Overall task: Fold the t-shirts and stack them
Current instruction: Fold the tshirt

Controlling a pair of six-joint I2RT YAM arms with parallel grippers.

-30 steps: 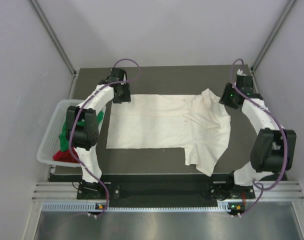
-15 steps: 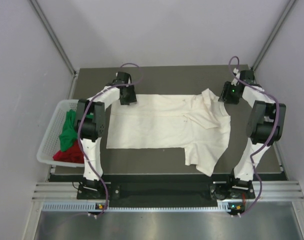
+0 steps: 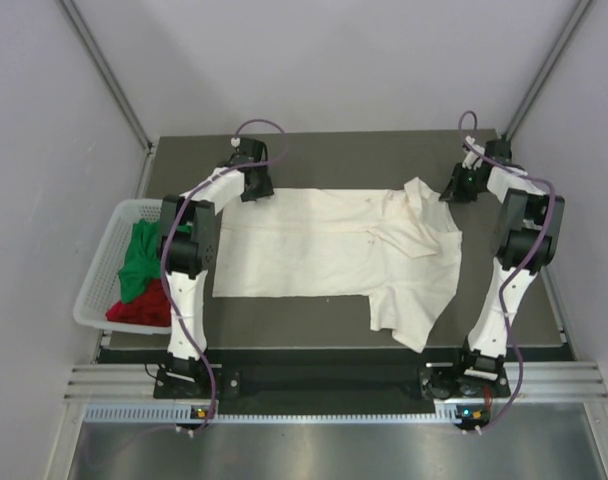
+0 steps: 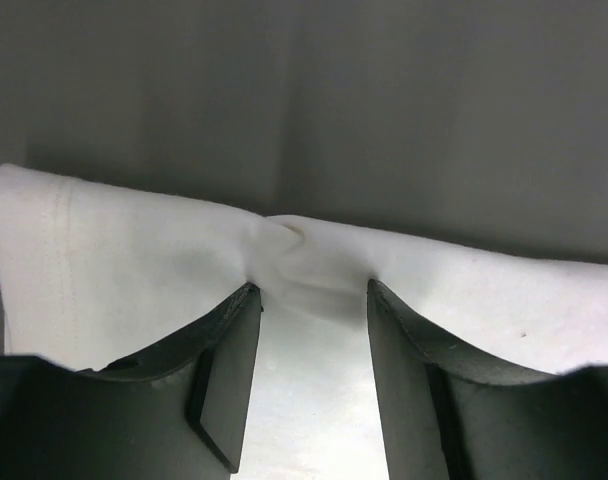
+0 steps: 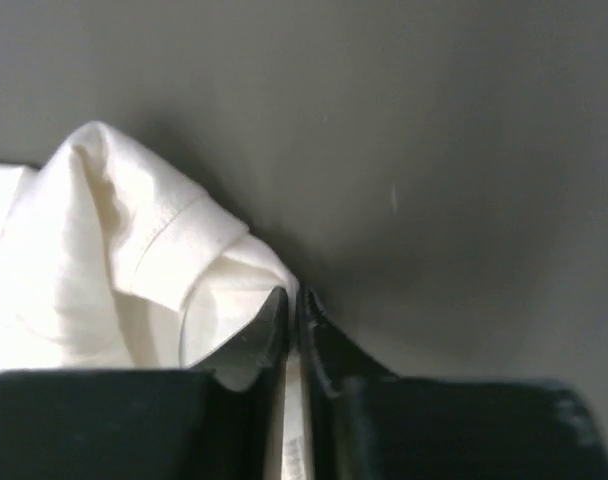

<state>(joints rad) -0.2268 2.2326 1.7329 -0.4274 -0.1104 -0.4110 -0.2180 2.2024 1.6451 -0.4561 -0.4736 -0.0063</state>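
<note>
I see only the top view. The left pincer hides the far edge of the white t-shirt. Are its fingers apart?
Observer: Yes. In the left wrist view the left pincer has its fingers apart, and the cream-white t-shirt is puckered at its edge between their tips.
Operator: And the right pincer?
Observer: The right pincer has its fingers almost together at the edge of the sleeve; white cloth shows in the slit between them.

cream t-shirt [image 3: 324, 250] 1 — green t-shirt [image 3: 137, 262] 1 — red t-shirt [image 3: 144, 306] 1 | basket [image 3: 95, 286] 1
</note>
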